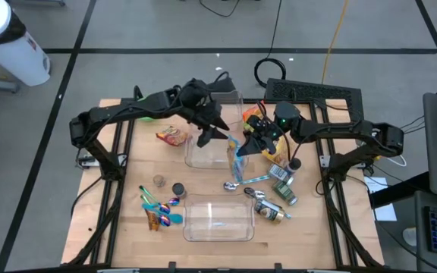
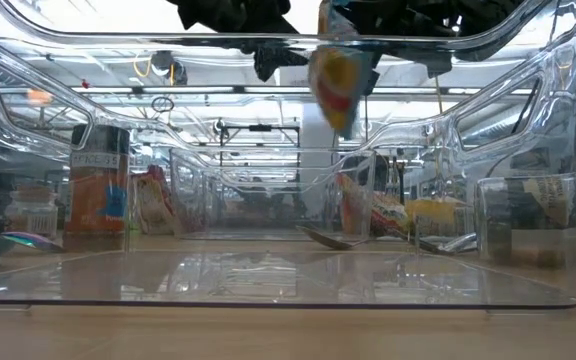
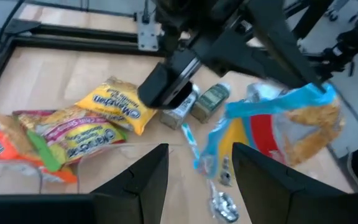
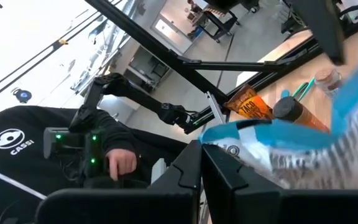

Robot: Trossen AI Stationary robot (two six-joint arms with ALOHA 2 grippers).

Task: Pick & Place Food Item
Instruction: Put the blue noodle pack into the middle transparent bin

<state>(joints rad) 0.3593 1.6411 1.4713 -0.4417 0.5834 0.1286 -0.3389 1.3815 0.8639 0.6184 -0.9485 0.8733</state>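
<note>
My right gripper (image 1: pixel 247 142) is shut on a snack bag (image 1: pixel 238 161) with blue edges and a yellow and red front. The bag hangs in the air by the right end of the far clear container (image 1: pixel 203 155). It also shows in the low view (image 2: pixel 338 80) and the left wrist view (image 3: pixel 278 124). My left gripper (image 1: pixel 217 133) is open and empty above the far container, just left of the bag; its fingers (image 3: pixel 148 180) stand apart. My right gripper pinches the bag's blue sealed edge (image 4: pixel 221 138) between its two shut fingers (image 4: pixel 188 168). The bag hangs below the gripper, tilted, lifted clear of the table and the container (image 2: pixel 340 95).
A second clear container (image 1: pixel 218 220) stands near the front edge. Snack packs (image 3: pixel 92 124) lie by the far container, and another pack (image 1: pixel 173 136) to its left. A spoon (image 1: pixel 234 184), small bottles and cans (image 1: pixel 283 189) and coloured utensils (image 1: pixel 158 208) lie around. A person's hand (image 4: pixel 120 163) shows beyond the table.
</note>
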